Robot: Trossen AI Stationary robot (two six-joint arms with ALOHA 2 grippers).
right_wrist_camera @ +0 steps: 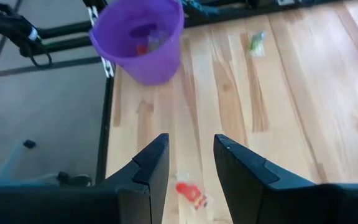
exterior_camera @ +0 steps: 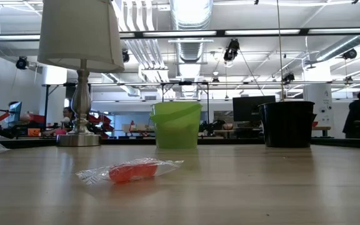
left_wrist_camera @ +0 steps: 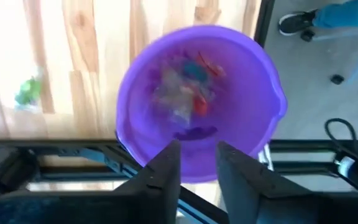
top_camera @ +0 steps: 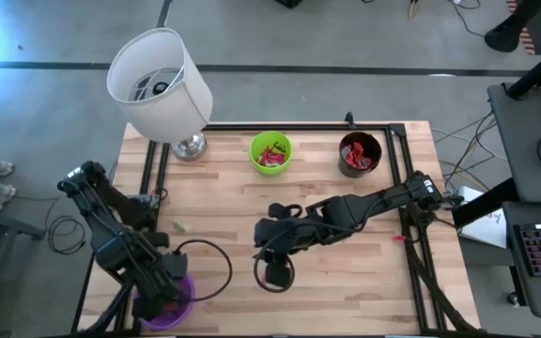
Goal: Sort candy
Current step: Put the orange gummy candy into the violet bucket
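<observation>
The red candy lies on the surface near the middle of the near edge, right under our right gripper; in the low view it shows as an orange-red lump inside a clear wrapper with loose crinkled ends. We judge it very light, with a firm core and a thin, slippery film. We would close on the solid middle, across its short side; the flimsy wrapper tails would likely slip out.

A second loose piece, the green candy, sits well off to the left, between the two arms. So we count two pieces loose on the surface, one red and one green. More candy fills the cups, too jumbled to count.

We count three cups: a green cup and a black cup at the far side, both holding red pieces, and a purple cup at the near left corner with mixed pieces.

The right jaws stand apart, holding nothing. The left gripper hovers over the purple cup, its jaws slightly parted and empty. A lamp stands at the far left.
</observation>
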